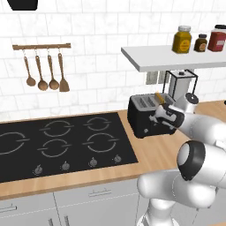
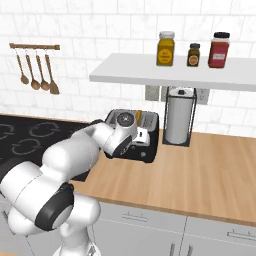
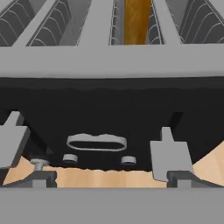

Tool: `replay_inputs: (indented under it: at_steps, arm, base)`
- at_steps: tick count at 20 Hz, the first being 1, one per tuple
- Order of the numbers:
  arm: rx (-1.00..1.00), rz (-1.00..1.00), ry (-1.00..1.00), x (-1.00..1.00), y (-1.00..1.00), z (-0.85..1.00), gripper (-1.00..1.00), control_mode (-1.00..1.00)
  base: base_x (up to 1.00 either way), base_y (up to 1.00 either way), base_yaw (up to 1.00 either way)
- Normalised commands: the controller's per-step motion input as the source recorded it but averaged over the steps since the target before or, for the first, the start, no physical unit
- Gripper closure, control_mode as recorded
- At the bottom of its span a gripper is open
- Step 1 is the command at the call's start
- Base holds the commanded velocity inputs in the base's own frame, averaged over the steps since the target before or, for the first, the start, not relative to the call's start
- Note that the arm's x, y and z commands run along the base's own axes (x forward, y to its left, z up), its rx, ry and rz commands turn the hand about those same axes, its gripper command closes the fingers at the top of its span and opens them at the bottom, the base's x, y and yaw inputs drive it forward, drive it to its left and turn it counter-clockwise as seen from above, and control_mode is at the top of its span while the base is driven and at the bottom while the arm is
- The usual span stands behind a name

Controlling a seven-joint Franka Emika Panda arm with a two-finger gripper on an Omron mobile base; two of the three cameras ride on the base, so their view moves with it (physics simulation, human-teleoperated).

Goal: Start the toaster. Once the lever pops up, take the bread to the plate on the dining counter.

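The black toaster (image 1: 140, 115) (image 2: 149, 150) stands on the wooden worktop beside the hob. A golden-brown slice of bread (image 1: 160, 98) (image 2: 138, 116) (image 3: 137, 21) stands in one of its top slots. My gripper (image 1: 155, 120) (image 2: 142, 136) (image 3: 92, 153) is open, right in front of the toaster's (image 3: 109, 65) black front face. Its fingers (image 3: 171, 156) stand wide apart either side of the grey oval trim (image 3: 97, 142), the right one on the right-hand lever. Two small knobs (image 3: 128, 160) sit just below the oval trim. The plate and the dining counter are out of view.
The black hob (image 1: 62, 141) lies left of the toaster. A paper towel holder (image 2: 179, 120) stands to its right, under a white shelf (image 2: 170, 74) carrying three jars. Wooden utensils (image 1: 44, 73) hang on the tiled wall. Bare worktop (image 2: 200, 170) stretches to the right.
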Motion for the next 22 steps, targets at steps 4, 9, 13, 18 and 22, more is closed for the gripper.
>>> replay_inputs:
  at_steps: [4,9,13,18,22]
  arm:
    - [0.00,0.00,0.00,0.00,0.00,-0.27,-1.00,-1.00]
    - [0.00,0.00,0.00,0.01,0.00,-0.26,-1.00,-1.00]
    - [0.00,0.00,0.00,0.00,0.00,-0.25,-1.00,-1.00]
    - [0.00,0.00,0.00,0.00,0.00,-0.14,-1.00,-1.00]
    - [0.00,0.00,0.00,0.00,0.00,0.00,-1.00,-1.00]
  base:
    - [0.00,0.00,0.00]
    - [0.00,0.00,0.00]
    - [0.00,0.00,0.00]
    - [0.00,0.00,0.00]
    - [0.00,0.00,0.00]
